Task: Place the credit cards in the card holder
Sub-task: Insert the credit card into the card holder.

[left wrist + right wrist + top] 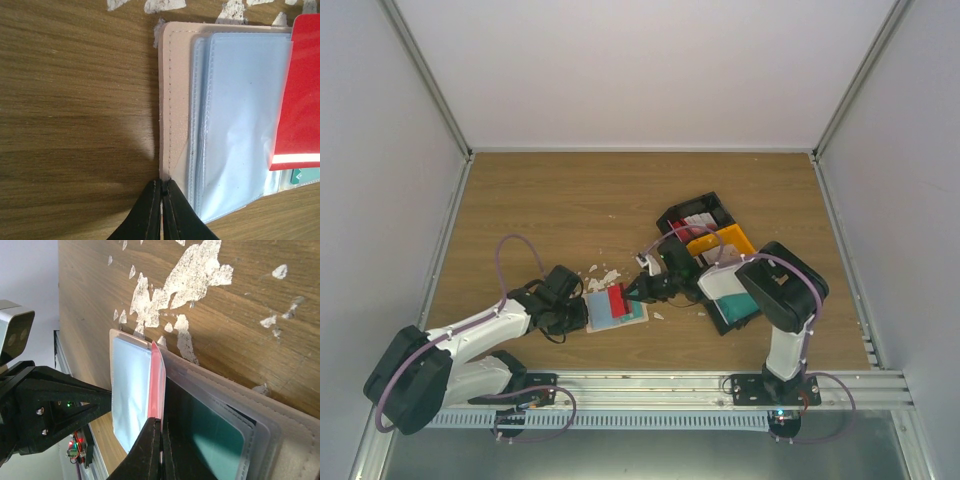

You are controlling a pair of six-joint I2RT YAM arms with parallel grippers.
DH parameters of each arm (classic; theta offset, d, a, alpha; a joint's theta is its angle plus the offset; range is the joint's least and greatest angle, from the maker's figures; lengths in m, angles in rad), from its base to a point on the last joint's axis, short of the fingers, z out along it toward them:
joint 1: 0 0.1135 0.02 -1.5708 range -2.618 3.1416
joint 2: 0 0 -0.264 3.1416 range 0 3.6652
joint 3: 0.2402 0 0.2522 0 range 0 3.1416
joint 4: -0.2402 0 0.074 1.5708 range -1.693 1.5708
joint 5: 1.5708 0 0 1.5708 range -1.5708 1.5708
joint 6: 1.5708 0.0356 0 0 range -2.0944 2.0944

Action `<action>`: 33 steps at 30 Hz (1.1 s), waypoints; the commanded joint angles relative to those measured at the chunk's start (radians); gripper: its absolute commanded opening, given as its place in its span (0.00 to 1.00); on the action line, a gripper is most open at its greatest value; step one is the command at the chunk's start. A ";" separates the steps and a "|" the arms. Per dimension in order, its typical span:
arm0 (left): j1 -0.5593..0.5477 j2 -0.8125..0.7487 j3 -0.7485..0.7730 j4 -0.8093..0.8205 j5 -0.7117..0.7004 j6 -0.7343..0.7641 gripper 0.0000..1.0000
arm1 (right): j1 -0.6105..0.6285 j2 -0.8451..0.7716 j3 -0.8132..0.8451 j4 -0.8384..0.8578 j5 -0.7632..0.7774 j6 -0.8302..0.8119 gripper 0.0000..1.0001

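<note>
1. Red card (156, 385) is pinched in my right gripper (160, 424), over the card holder (175, 100), which lies open on the table (570, 210) between the arms.
2. My left gripper (162, 184) has its fingers pressed together at the holder's beige edge, apparently steadying it.
3. I judge this the insertion step. Next, I'd slide the card flat into a clear sleeve (240, 125), near the pocketed teal card (215, 435).

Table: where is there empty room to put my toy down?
Bare table runs along the far edge and in the far left corner. A small bare patch lies right of the bins. The middle is crowded: left gripper and right gripper meet at the wallet and red card, scraps just behind.
</note>
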 commanded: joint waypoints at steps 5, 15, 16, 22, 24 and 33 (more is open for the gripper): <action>-0.010 0.023 -0.041 -0.021 -0.007 0.005 0.05 | -0.023 -0.042 -0.026 -0.078 0.076 -0.003 0.00; -0.010 0.033 -0.047 0.001 0.012 0.008 0.05 | -0.023 -0.029 -0.067 0.033 0.018 0.073 0.00; -0.011 0.034 -0.047 0.004 0.014 0.007 0.05 | -0.019 -0.021 -0.072 0.060 -0.002 0.090 0.00; -0.010 0.049 -0.054 0.020 0.026 0.011 0.05 | 0.002 0.023 -0.111 0.174 -0.065 0.204 0.00; -0.010 0.053 -0.054 0.020 0.026 0.012 0.05 | 0.008 0.032 -0.123 0.199 -0.070 0.233 0.01; -0.011 0.055 -0.056 0.027 0.031 0.013 0.05 | 0.038 0.059 -0.115 0.219 -0.030 0.249 0.00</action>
